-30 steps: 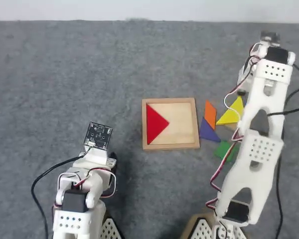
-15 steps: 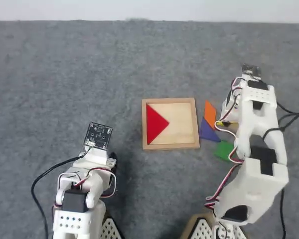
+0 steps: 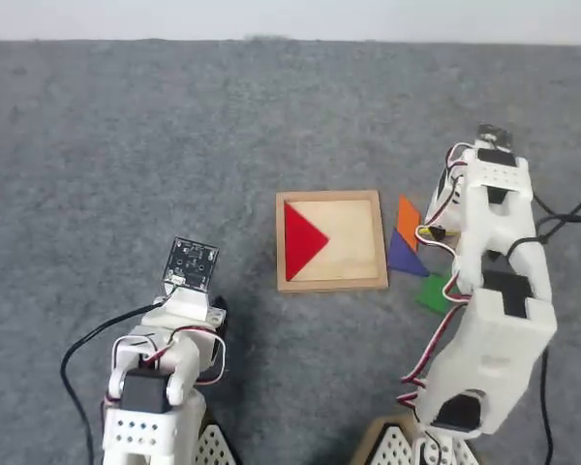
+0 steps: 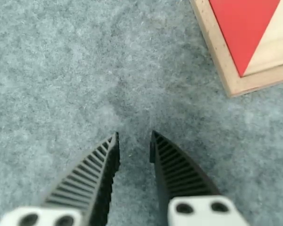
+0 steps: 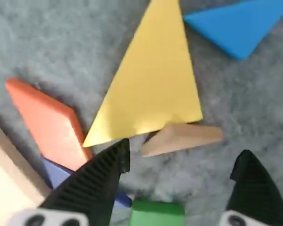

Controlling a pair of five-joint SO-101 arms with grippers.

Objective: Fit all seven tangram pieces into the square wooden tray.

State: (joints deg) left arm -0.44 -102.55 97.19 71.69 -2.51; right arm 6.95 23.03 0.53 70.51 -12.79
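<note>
The square wooden tray (image 3: pixel 331 281) lies mid-table with a red triangle (image 3: pixel 303 239) in its left part. Right of it lie an orange piece (image 3: pixel 408 221), a purple triangle (image 3: pixel 404 255) and a green piece (image 3: pixel 432 293). My right arm (image 3: pixel 492 223) hangs over this pile. My right gripper (image 5: pixel 185 153) is open just above a small wooden triangle (image 5: pixel 181 139), beside the yellow triangle (image 5: pixel 155 89), with a blue triangle (image 5: pixel 231 26) beyond. My left gripper (image 4: pixel 134 141) is narrowly open over bare carpet, near the tray's corner (image 4: pixel 231 84).
Grey carpet covers the whole table. The left arm (image 3: pixel 165 368) sits at the near left, well away from the tray. The orange piece (image 5: pixel 49 125), the purple triangle (image 5: pixel 61 174) and the green piece (image 5: pixel 158 214) crowd close around my right gripper.
The right arm has drawn back from its far stretched pose and lowered over the pile, now covering the yellow triangle in the high view. The left arm has kept still.
</note>
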